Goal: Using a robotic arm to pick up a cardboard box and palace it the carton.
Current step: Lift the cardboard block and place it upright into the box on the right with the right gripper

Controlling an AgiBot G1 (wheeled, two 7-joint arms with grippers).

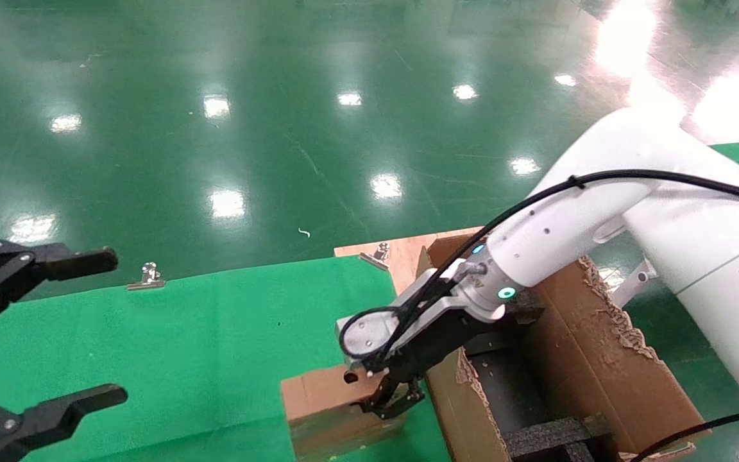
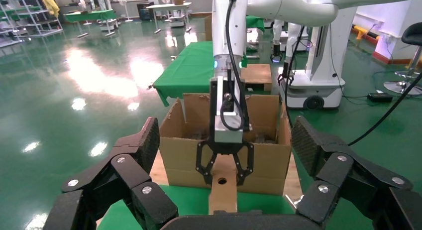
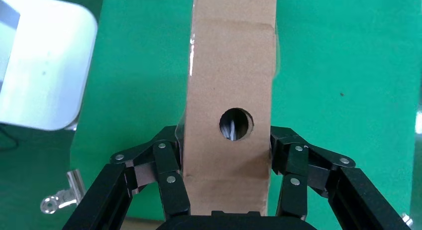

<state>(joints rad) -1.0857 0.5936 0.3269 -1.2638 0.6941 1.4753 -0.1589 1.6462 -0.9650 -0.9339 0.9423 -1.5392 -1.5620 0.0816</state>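
Observation:
The small brown cardboard box (image 1: pixel 324 401) with a round hole lies on the green cloth, next to the carton's near wall. My right gripper (image 1: pixel 389 401), on the white arm, comes down over it, with a black finger pressed on each long side beside the hole. The right wrist view shows the box (image 3: pixel 231 65) between the fingers of the gripper (image 3: pixel 226 138). The left wrist view shows the same grip (image 2: pixel 223 177) on the box (image 2: pixel 222 195). The large carton (image 1: pixel 594 359) with ragged flaps and black foam stands to the right, also in the left wrist view (image 2: pixel 184 155). My left gripper (image 1: pixel 113 327) hangs open and empty at the far left.
The green cloth (image 1: pixel 170 346) covers the table. Metal clips (image 1: pixel 147 276) (image 1: pixel 376 255) sit on its far edge, and a wooden board (image 1: pixel 408 253) lies under the carton. Shiny green floor lies beyond. The right wrist view shows another clip (image 3: pixel 59 200).

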